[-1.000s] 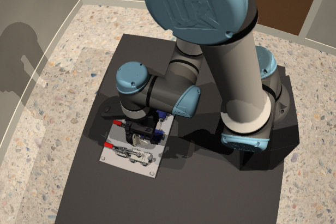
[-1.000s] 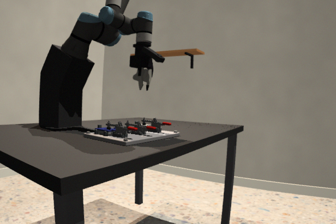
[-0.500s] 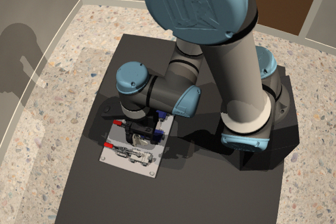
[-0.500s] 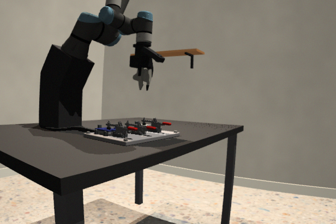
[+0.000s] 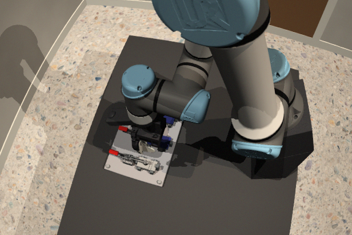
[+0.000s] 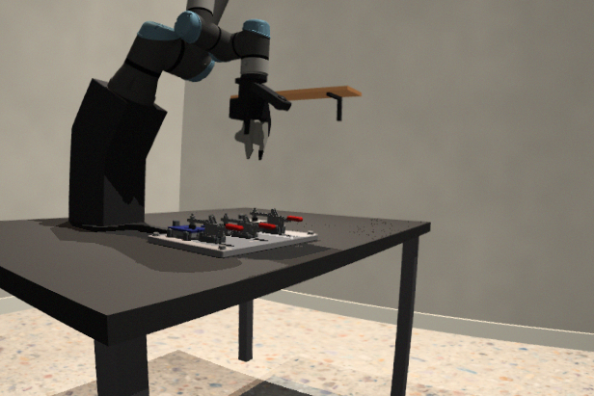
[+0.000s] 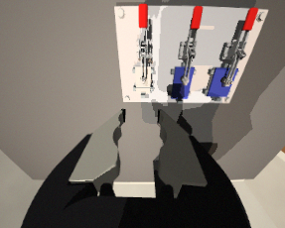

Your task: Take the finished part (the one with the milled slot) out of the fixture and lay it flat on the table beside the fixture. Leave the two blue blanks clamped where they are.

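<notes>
The light grey fixture plate (image 7: pixel 186 55) lies on the dark table and carries three toggle clamps with red handles. In the wrist view the left station holds the pale grey finished part (image 7: pixel 146 74), and the middle and right stations hold the two blue blanks (image 7: pixel 183 81) (image 7: pixel 219 84). The finished part also shows in the top view (image 5: pixel 146 166), at the near end of the plate (image 5: pixel 143 154). My gripper (image 7: pixel 141 110) hangs well above the fixture (image 6: pixel 231 237), pointing down. In the exterior view the gripper (image 6: pixel 255 145) is high over the plate. Its fingers stand partly apart with nothing between them.
The arm's black pedestal (image 6: pixel 111 153) stands on the table behind the fixture. A wooden wall shelf (image 6: pixel 313 93) is at the back. The table edge (image 6: pixel 289 283) runs in front of the fixture.
</notes>
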Tool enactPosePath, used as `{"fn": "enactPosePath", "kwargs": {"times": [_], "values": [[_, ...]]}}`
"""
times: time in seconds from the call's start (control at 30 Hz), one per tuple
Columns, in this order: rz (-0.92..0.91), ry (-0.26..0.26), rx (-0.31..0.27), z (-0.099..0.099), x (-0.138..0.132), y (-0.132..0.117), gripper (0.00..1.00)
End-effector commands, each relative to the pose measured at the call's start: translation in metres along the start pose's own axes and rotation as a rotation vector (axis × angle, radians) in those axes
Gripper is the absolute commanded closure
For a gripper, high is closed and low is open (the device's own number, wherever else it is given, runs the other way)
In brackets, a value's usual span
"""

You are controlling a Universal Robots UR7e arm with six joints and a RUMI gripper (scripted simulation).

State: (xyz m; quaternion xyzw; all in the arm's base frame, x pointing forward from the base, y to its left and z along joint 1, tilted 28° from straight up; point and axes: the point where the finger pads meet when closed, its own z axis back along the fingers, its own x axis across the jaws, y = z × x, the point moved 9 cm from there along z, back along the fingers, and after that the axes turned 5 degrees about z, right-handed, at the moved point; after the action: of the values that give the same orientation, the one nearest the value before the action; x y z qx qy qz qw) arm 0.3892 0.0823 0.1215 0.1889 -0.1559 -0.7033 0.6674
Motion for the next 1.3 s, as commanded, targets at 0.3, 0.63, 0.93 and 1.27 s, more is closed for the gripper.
{"fn": "enactPosePath", "kwargs": {"times": [0.3, 0.63, 0.93, 1.27], "values": [[0.000, 0.000, 0.001, 0.000, 0.000, 0.000, 0.72], [0.000, 0.000, 0.001, -0.001, 0.000, 0.000, 0.72], [0.000, 0.000, 0.001, -0.009, 0.000, 0.000, 0.72], [0.000, 0.000, 0.001, -0.035, 0.000, 0.000, 0.72]]}}
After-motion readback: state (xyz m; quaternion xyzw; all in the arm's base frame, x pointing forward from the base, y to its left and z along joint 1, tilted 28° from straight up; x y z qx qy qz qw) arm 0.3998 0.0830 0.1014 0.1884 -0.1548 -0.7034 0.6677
